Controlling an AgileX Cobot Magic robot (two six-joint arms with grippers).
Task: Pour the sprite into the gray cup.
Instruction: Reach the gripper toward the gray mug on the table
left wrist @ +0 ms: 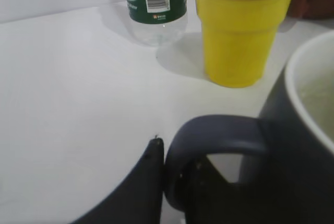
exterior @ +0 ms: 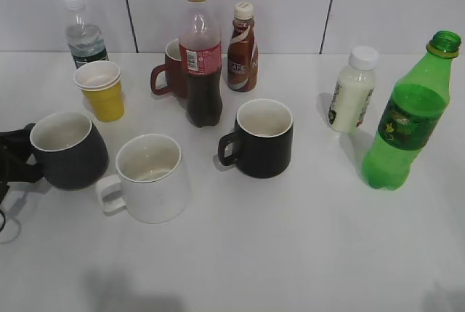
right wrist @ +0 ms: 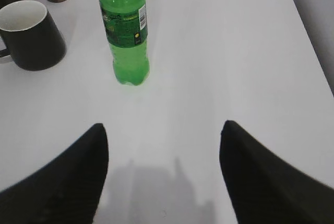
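The sprite [exterior: 407, 119] stands capped at the table's right side, apart from the gray cup [exterior: 69, 149]; half full, smooth and squeezable, it looks best gripped mid-label. The right gripper [right wrist: 163, 177] is spread wide; the left gripper [left wrist: 169, 182] pinches the cup's handle.

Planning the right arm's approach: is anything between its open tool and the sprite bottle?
Nothing visible. In the right wrist view, bare table lies between the right tool and the sprite bottle; the black mug stands off to the bottle's left.
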